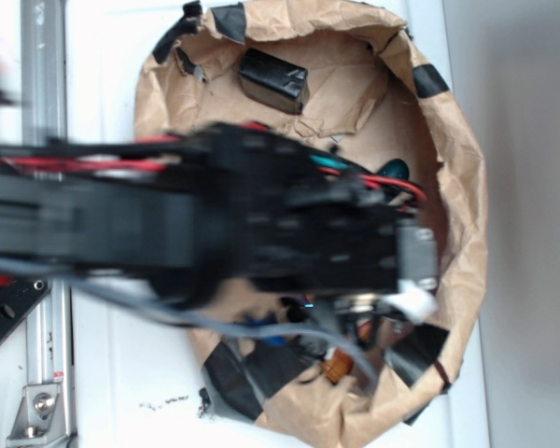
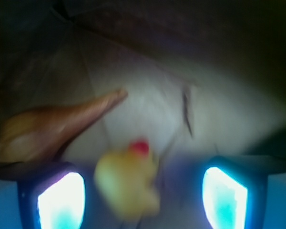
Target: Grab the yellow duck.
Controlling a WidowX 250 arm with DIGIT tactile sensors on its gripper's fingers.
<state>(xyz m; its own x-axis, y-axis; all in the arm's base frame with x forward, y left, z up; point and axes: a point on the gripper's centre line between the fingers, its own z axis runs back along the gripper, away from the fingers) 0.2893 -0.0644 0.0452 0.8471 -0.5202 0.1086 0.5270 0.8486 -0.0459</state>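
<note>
So duck (image 2: 127,183) sits between fingers (image 2: 61,200), closer to left one; gripper (image 2: 142,200) spread apart, nothing clamped yet.

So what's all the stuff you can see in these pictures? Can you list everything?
yellow duck: one, yellow with a red beak, blurred, low in the wrist view between the two fingers, nearer one of them
carrot-like piece: one, orange-brown, pointed, lying beside the duck, tip stopping short of it
black box: one, black, at the far edge of the paper nest
paper nest: one, brown crumpled paper with black tape patches, on the white table
metal rail: one, grey, along the table edge
arm: one, black with red cables, blurred, across the nest
gripper: one, two glowing blue-white fingers, spread apart, duck not yet clamped
</note>
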